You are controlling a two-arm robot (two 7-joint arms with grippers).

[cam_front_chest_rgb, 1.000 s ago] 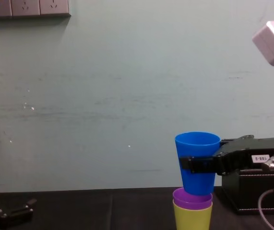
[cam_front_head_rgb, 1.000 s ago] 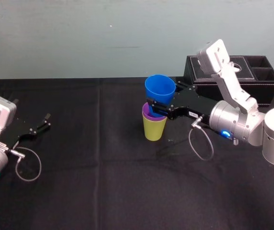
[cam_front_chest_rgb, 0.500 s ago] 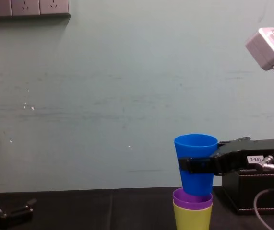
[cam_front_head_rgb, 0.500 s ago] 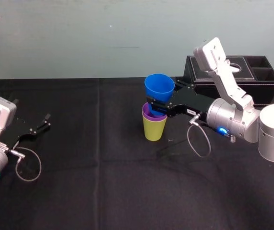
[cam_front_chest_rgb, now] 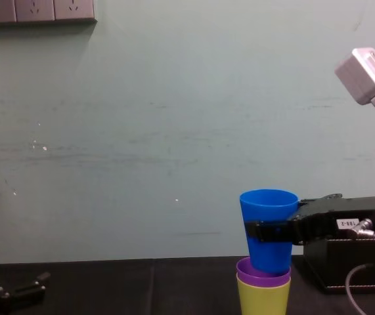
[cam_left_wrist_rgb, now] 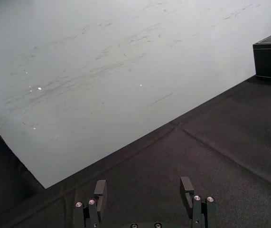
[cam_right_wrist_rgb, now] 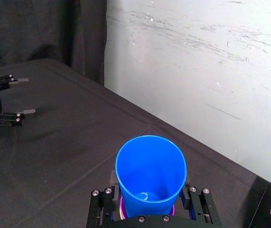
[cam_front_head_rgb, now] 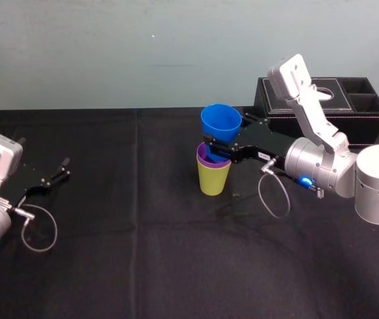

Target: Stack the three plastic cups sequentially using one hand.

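Observation:
The yellow-green cup point(cam_front_head_rgb: 214, 179) stands upright at the table's middle with the purple cup point(cam_front_head_rgb: 204, 159) nested in it; only the purple rim shows. The blue cup point(cam_front_head_rgb: 221, 121) hangs upright just above them, its base dipping into the purple cup's mouth point(cam_front_chest_rgb: 263, 273). My right gripper point(cam_front_head_rgb: 217, 142) reaches in from the right and is shut on the blue cup's lower wall, a finger on either side point(cam_right_wrist_rgb: 149, 190). In the chest view the blue cup point(cam_front_chest_rgb: 269, 226) sits over the yellow-green cup point(cam_front_chest_rgb: 264, 298). My left gripper point(cam_front_head_rgb: 62, 169) rests open at the far left, nothing between its fingers point(cam_left_wrist_rgb: 144, 190).
A black tissue box point(cam_front_head_rgb: 348, 106) stands at the back right, behind my right arm. A black cloth point(cam_front_head_rgb: 143, 252) covers the table. The pale wall runs along the table's far edge, with outlets point(cam_front_chest_rgb: 36, 11) high at the left.
My right gripper has lowered the blue cup a little, so its base now sits inside the purple cup's rim. The left arm has not moved.

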